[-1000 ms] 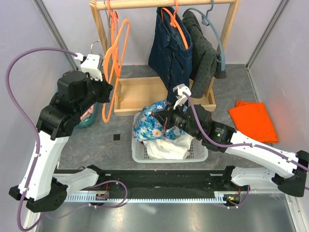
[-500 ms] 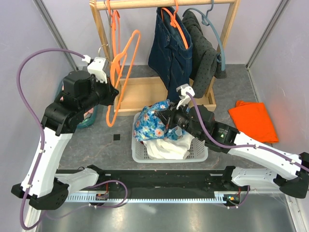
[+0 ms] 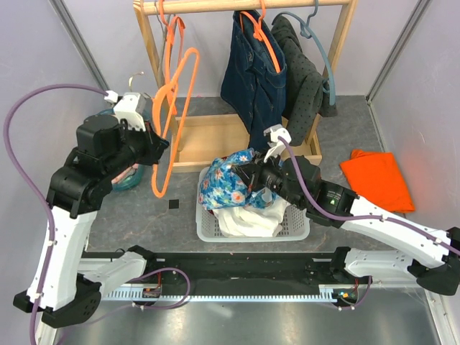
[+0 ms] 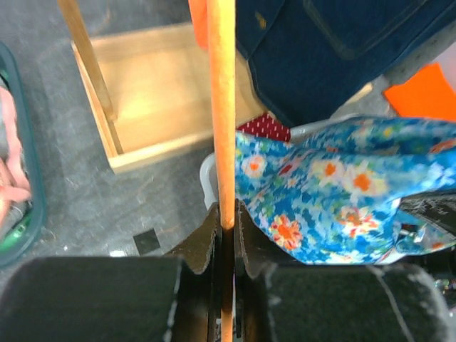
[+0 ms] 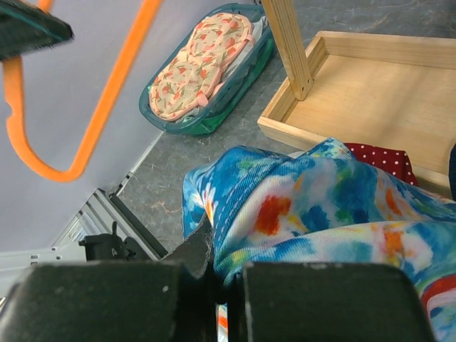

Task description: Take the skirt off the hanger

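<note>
Our left hand (image 4: pixel 226 216) pinches the orange plastic hanger (image 4: pixel 221 107), right hand (image 5: pixel 216 262) clamps the blue floral skirt (image 5: pixel 320 192), limp cloth, by its bunched edge

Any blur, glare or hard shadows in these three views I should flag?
Top view: even light, soft shadows, sharp all over. Left wrist: the hanger and the left hand close to the lens look soft. Right wrist: the right hand is a dark blur; the skirt is clear.
</note>
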Controlling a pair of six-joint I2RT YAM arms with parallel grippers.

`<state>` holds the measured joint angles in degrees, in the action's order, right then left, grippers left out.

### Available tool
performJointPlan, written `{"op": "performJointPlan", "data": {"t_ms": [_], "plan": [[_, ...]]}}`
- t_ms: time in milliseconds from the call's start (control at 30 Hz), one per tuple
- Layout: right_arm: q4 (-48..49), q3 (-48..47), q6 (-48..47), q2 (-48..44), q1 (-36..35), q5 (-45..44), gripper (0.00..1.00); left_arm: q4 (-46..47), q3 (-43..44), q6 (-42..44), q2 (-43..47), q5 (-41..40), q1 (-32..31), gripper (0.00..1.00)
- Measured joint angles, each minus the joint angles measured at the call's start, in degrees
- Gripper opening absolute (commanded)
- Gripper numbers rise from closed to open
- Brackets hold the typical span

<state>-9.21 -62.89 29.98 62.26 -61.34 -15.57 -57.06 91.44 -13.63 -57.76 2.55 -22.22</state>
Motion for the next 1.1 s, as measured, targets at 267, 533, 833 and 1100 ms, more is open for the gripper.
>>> {"op": "performJointPlan", "data": {"t_ms": [267,533,833,1100], "plan": [[-2.01,-0.92,-0.02,-2.14,0.00,-1.05,0.00,-0.02,10.64,3.93,-3.58,-8.81,0.02,0.02],[-2.56,-1.01,-0.20,-4.26,0.02,-1.64,0.00,-3.63,14.91,8.66,-8.31,-8.85,-0.15,0.02],[-2.89,-1.05,-0.76,-4.37,0.07,-2.56,0.00,-8.04,17.20,12.37,-9.35,-7.45,-0.44,0.02],[-2.89,-1.33,-0.07,-1.42,1.11,-3.85,0.00,-13.90,30.95,16.48,-20.87,-7.41,-4.55,0.02]]}}
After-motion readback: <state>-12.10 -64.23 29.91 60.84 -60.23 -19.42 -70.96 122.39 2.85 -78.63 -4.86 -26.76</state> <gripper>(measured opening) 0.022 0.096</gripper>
